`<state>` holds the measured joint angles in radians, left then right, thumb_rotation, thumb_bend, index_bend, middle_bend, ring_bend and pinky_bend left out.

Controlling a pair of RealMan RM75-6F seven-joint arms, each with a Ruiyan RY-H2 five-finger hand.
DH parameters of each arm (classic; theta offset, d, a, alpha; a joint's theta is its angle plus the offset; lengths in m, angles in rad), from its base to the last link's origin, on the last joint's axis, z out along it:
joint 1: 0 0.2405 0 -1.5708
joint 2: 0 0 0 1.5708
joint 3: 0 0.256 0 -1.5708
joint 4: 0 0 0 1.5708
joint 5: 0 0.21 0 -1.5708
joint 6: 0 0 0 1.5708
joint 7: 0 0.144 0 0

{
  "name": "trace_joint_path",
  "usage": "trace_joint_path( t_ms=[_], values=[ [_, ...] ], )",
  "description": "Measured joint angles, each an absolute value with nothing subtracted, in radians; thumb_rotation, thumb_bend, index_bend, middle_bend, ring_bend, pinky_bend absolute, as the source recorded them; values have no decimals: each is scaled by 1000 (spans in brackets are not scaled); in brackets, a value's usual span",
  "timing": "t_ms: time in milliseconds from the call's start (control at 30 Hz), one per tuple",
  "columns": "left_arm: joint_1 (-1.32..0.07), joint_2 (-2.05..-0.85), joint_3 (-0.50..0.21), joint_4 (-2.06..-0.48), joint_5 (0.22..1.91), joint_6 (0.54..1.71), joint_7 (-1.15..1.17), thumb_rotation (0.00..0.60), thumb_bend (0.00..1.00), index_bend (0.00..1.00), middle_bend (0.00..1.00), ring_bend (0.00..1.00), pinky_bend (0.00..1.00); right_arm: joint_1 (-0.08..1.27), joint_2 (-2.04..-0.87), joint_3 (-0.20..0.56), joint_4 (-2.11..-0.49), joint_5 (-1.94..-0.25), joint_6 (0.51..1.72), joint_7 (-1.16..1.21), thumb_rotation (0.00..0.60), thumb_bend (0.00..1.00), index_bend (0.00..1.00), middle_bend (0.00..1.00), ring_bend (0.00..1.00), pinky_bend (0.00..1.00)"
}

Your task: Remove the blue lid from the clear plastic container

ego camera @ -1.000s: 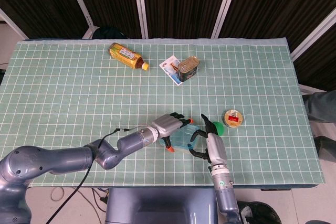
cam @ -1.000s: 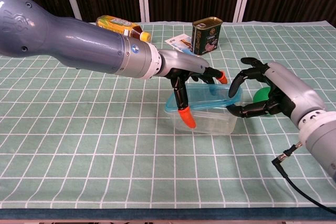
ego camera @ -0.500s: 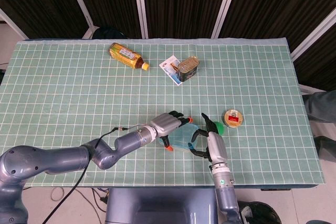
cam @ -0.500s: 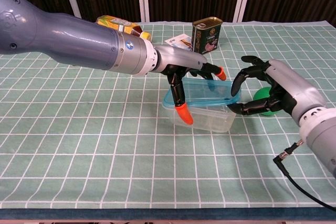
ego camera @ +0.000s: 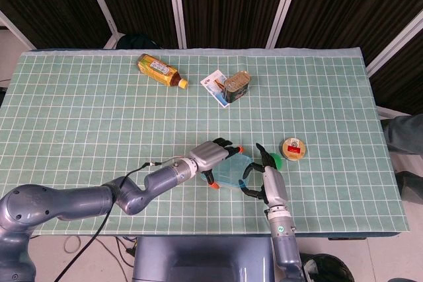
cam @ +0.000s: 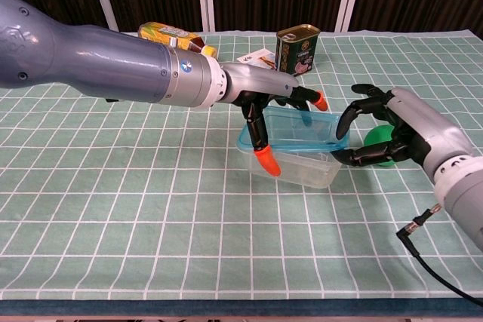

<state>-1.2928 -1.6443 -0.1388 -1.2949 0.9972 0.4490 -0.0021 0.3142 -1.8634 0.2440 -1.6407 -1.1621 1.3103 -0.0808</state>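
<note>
I see a bottle [ego camera: 158,69] lying far back, a tin [ego camera: 236,86] beside a card [ego camera: 214,84], a green ball [ego camera: 275,160] and a round can [ego camera: 293,148] on the checked cloth [ego camera: 79,123].

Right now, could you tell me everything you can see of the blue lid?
The blue lid is a translucent, rectangular plastic piece with rounded corners. It sits tilted on the clear plastic container, far edge raised, near the table's front edge. The left hand grips its left end; the right hand is at the right end.
</note>
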Motion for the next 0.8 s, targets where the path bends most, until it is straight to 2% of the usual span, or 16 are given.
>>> trace_joint_path(
  t_ms=[633, 800],
  values=[
    [-1309, -1648, -119, -1297, 950, 467, 83, 600, 0, 0, 0, 0, 0, 314, -1856, 231, -1616, -1152, 1294, -86, 600, 738, 698, 60, 0, 0],
    [-1311, -1644, -104, -1303, 945, 469, 104, 600, 0, 0, 0, 0, 0, 306, -1863, 253, -1641, -1092, 1287, -70, 600, 736, 698, 64, 0, 0]
  ],
)
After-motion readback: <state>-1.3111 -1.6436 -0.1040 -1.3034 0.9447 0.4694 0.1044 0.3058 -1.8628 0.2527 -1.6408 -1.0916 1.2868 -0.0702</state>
